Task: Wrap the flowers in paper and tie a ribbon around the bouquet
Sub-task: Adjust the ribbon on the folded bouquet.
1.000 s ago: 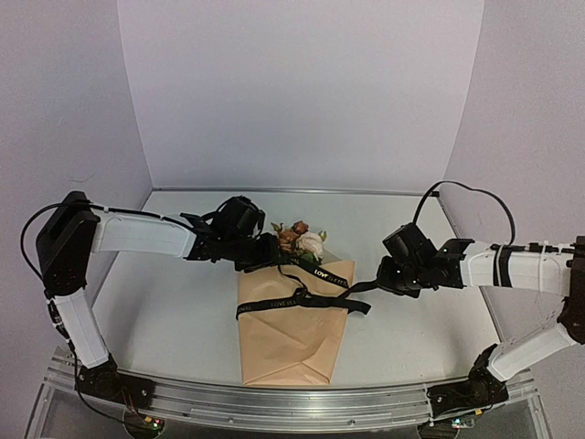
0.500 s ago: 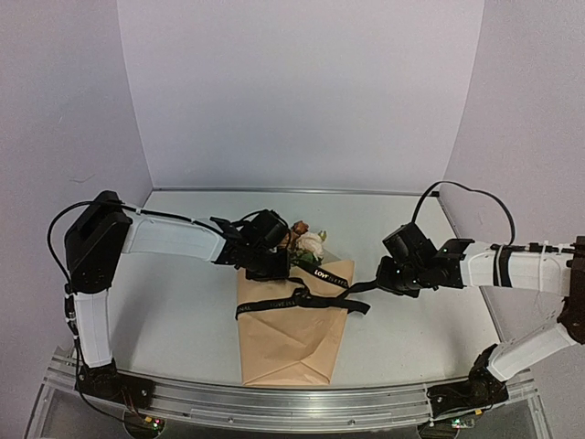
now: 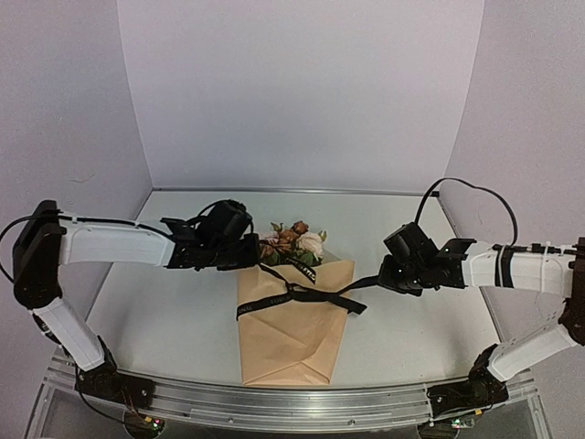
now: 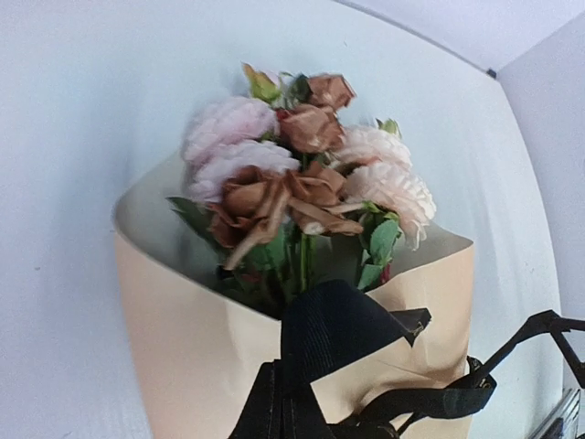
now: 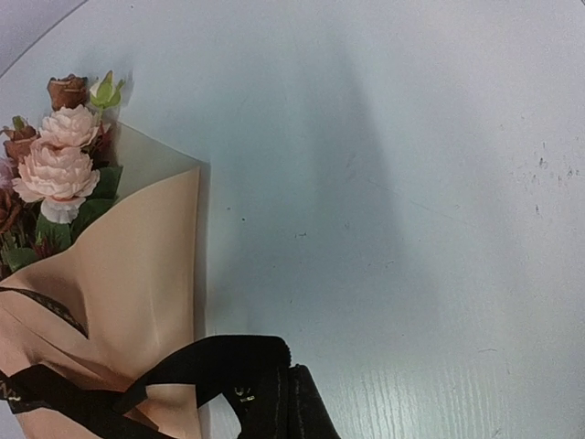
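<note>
The bouquet lies on the table: a tan-peach paper (image 3: 291,329) cone with the flowers (image 3: 294,240) of pink and brown blooms at its far end. The black ribbon (image 3: 302,294) crosses the cone and meets in a knot near its middle. My left gripper (image 3: 258,257) sits just left of the blooms, shut on the ribbon's left tail (image 4: 340,327). My right gripper (image 3: 383,277) is off the cone's right edge, shut on the right tail (image 5: 206,361). Both tails run taut to the knot. In the wrist views the closed fingertips (image 4: 285,404) (image 5: 291,404) pinch the black band.
The white table (image 3: 174,311) is walled by pale panels at the back and sides. An aluminium rail (image 3: 274,402) runs along the near edge by the arm bases. A black cable (image 3: 475,197) loops above the right arm.
My left gripper reached in beside the blooms, closed on the ribbon's left tail and drew back left. The ribbon crossing has pulled tighter. The right arm has held still.
</note>
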Controlling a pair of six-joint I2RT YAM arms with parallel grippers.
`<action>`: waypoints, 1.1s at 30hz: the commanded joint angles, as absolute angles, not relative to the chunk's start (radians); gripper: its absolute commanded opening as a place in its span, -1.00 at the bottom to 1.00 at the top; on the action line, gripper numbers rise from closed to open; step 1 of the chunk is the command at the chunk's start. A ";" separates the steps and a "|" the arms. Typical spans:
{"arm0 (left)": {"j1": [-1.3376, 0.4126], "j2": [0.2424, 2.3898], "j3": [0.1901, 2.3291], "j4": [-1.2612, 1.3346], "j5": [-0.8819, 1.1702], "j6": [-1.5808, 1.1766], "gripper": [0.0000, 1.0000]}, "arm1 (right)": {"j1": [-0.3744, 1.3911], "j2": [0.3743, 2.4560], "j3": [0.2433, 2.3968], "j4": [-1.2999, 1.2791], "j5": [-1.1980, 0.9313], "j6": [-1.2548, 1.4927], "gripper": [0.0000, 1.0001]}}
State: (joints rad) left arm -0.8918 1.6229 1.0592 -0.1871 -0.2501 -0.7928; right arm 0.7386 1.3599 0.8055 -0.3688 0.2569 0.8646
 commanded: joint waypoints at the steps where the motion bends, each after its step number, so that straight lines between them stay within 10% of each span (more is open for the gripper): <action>1: -0.834 1.414 0.830 -0.117 -0.380 -0.913 -1.00 | 0.724 1.322 0.816 -0.401 0.321 0.859 -1.00; 25: -0.587 1.014 0.248 0.042 -0.238 -1.340 -0.89 | 0.612 1.246 0.720 -0.561 0.423 0.930 -1.00; 33: -0.569 1.097 0.332 0.085 -0.193 -1.211 -0.51 | 0.606 1.257 0.736 -0.563 0.391 0.914 -1.00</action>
